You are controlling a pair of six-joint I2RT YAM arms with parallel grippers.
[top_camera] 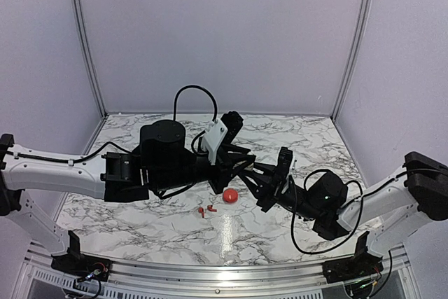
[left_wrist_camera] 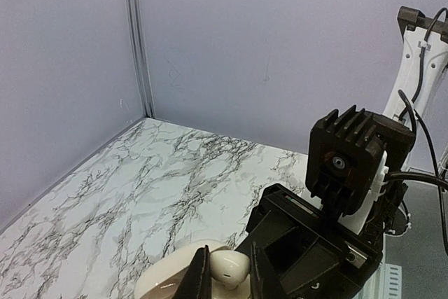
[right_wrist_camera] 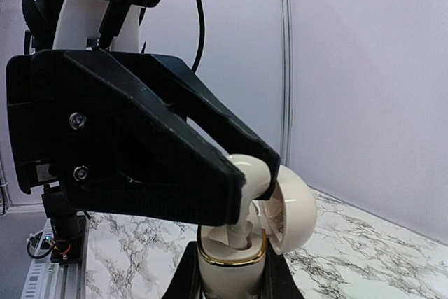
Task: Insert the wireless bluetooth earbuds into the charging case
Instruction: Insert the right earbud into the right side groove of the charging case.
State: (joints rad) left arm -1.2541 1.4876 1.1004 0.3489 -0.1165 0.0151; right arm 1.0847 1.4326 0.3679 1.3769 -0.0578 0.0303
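In the right wrist view the charging case (right_wrist_camera: 231,278) is cream-white with a gold rim, upright, its lid (right_wrist_camera: 297,208) hinged open to the right. My right gripper (right_wrist_camera: 231,286) is shut on the case body. My left gripper (left_wrist_camera: 227,271) is shut on a cream-white earbud (left_wrist_camera: 231,265), whose stem reaches down into the case's well (right_wrist_camera: 246,232). The left gripper's black fingers (right_wrist_camera: 154,159) fill the left of the right wrist view. In the top view both grippers (top_camera: 248,171) meet above the table. Two tiny red pieces (top_camera: 205,209) lie on the marble.
A red ball-like object (top_camera: 229,195) lies on the marble table (top_camera: 140,222) just below the grippers. The right arm's wrist block (left_wrist_camera: 353,152) stands close behind the left gripper. Grey walls enclose the table.
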